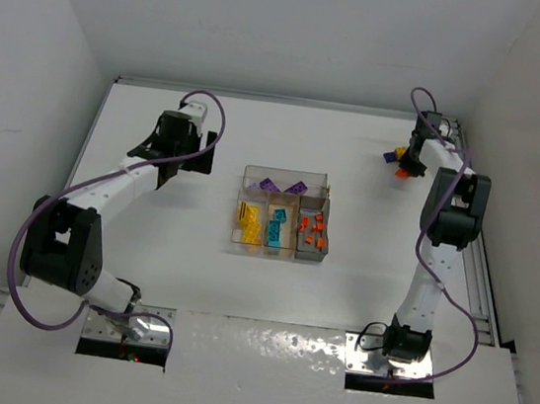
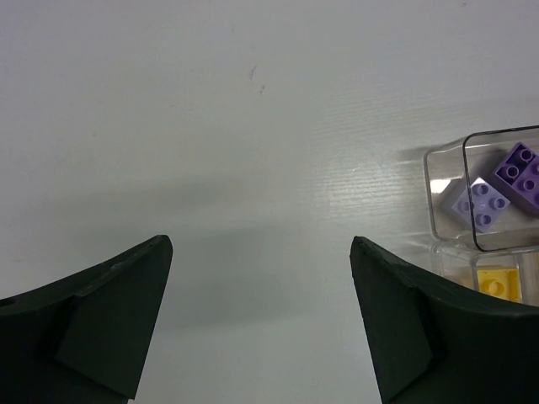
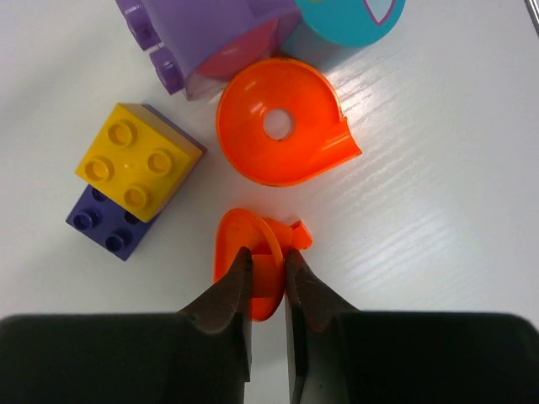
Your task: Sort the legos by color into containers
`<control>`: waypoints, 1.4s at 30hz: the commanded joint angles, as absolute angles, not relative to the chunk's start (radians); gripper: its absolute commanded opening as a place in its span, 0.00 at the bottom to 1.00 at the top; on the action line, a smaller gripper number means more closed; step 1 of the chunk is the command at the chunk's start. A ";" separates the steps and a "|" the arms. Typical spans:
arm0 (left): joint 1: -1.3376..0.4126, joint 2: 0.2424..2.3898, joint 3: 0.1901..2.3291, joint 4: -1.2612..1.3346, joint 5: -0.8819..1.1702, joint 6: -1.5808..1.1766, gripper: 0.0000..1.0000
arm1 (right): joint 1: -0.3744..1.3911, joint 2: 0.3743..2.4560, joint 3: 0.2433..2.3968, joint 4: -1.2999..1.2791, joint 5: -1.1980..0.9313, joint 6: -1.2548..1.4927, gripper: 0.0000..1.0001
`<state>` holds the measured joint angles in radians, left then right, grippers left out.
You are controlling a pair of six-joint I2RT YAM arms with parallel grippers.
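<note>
White flat table (image 1: 338, 141) with its load. At the centre of the overhead view sits a small clear plastic compartment tray (image 1: 288, 174), well apart from a cluster of loose pieces at the upper right. The right-wrist view resolves that cluster:
- **Left:** a yellow square four-stud brick (image 3: 139, 162) is stacked askew on a dark purple brick (image 3: 105, 225).
- **Centre:** a flat orange round disc (image 3: 290, 160) has a hole and a small spout.
- **Just below the disc:** a smaller orange curved piece (image 3: 253, 229).
- **Top edge:** a translucent purple studded piece (image 3: 210, 34) lies beside a teal round piece (image 3: 345, 17).
</note>
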<state>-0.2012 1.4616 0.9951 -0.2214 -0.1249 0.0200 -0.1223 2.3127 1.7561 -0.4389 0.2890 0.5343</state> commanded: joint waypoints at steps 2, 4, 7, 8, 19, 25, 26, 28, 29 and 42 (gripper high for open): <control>-0.190 1.451 1.017 -0.193 -0.084 0.012 0.85 | -0.123 2.235 1.712 -0.476 0.295 0.462 0.00; -0.190 1.447 1.014 -0.190 -0.080 0.014 0.85 | -0.121 2.211 1.698 -0.469 0.290 0.434 0.00; -0.190 1.439 1.009 -0.187 -0.077 0.012 0.85 | -0.104 2.155 1.665 -0.451 0.265 0.376 0.00; -0.190 1.437 1.009 -0.186 -0.075 0.014 0.85 | -0.097 2.134 1.651 -0.431 0.259 0.359 0.00; -0.184 1.379 0.921 -0.130 -0.104 -0.035 0.84 | 0.146 1.659 1.200 -0.284 0.074 0.163 0.00; -0.178 1.325 0.842 -0.084 -0.091 -0.058 0.84 | 0.256 1.439 1.004 -0.236 -0.176 0.209 0.00; -0.178 1.319 0.825 -0.078 -0.087 -0.064 0.84 | 0.271 1.424 0.994 -0.242 -0.184 0.216 0.00; -0.178 1.301 0.812 -0.068 -0.072 -0.069 0.84 | 0.319 1.393 0.979 -0.265 -0.212 0.224 0.00; -0.178 1.296 0.801 -0.064 -0.066 -0.069 0.84 | 0.336 1.388 0.974 -0.271 -0.222 0.229 0.00; -0.178 1.203 0.736 -0.058 -0.064 -0.072 0.84 | 0.460 1.532 1.025 -0.336 -0.170 0.316 0.40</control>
<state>-0.1883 1.2423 0.7422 -0.0937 -0.0666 -0.0650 0.4545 1.5188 0.9577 -0.3199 -0.1829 0.2989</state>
